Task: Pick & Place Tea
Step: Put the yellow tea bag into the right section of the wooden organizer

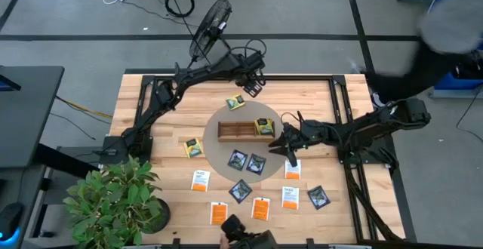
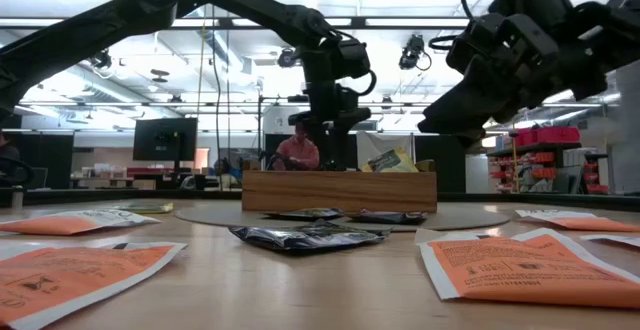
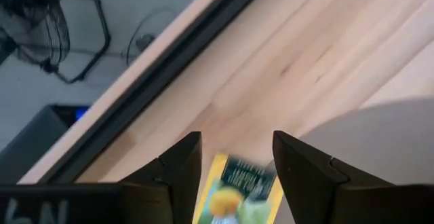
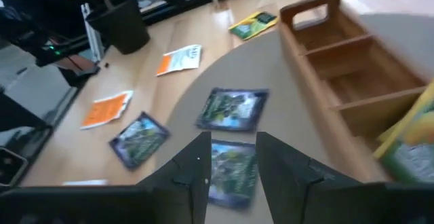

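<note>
Risks a miss: right gripper [image 4: 230,159], fingers apart and empty, hovering mid-frame above a dark blue-black square tea packet [image 4: 231,168]; left gripper [image 3: 236,157] open over a yellow-green packet [image 3: 237,193].

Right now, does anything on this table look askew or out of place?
One yellow-green tea packet sits tilted in the right end compartment of the wooden tray, sticking up above the rim rather than lying flat. The other packets lie scattered flat on the table, as expected.

Both grippers [image 1: 253,87] [image 1: 290,152] low (fingers apart)
</note>
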